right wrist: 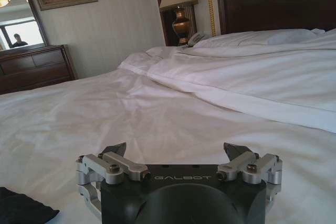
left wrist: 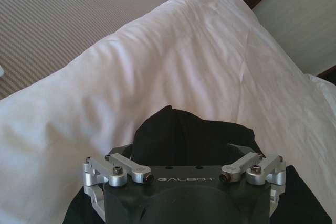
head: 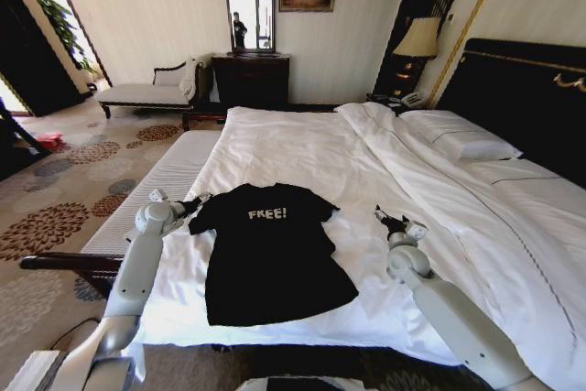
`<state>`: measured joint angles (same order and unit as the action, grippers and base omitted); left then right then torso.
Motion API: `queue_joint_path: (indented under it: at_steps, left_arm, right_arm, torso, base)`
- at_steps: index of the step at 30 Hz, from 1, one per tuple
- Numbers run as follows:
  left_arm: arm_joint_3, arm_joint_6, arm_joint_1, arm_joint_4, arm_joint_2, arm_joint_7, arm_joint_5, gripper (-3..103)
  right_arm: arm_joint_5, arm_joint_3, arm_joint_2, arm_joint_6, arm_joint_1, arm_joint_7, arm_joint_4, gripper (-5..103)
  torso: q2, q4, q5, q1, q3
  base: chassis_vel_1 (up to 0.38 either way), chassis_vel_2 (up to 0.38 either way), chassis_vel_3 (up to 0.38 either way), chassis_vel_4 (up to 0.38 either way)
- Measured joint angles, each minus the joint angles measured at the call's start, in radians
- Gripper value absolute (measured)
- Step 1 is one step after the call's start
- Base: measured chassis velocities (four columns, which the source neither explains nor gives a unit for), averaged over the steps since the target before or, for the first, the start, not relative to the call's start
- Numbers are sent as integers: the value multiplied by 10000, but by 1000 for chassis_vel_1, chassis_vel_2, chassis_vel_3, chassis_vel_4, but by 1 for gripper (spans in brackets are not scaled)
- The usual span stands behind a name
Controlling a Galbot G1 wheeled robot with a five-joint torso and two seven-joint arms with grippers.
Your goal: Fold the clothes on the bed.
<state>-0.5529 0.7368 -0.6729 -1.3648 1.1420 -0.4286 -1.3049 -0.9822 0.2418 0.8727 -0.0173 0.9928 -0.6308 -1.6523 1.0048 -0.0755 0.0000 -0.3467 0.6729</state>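
T-shirt (head: 272,254) lies flat, chest up, on bed (head: 302,148); left end effector (head: 198,200) at its sleeve, grip unclear; right end effector (head: 388,220) open, empty.

Left gripper (left wrist: 184,153) jaws visible over T-shirt (left wrist: 194,135)

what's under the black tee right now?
The black T-shirt lies flat on the bed, white sheet showing all round it. The sheet beneath it is covered. The left hand is at its sleeve; the right hand, open, hovers above bare sheet beside it.
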Motion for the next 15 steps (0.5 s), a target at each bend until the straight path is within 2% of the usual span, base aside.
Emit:
queue_joint_path:
  at_steps: [8, 15]
  left_arm:
    - [-215, 0, -152, 345, 191, 208, 250, 100]
    - [157, -176, 473, 1649, 422, 681, 1341, 100]
  right_arm:
    - [31, 157, -41, 1, 144, 9, 4, 100]
    - [35, 153, -30, 11, 137, 11, 15, 100]
  torso:
    - [0, 0, 1, 0, 0]
    - [0, 1, 0, 0, 0]
  base:
    - [0, 0, 0, 0]
    - [0, 0, 0, 0]
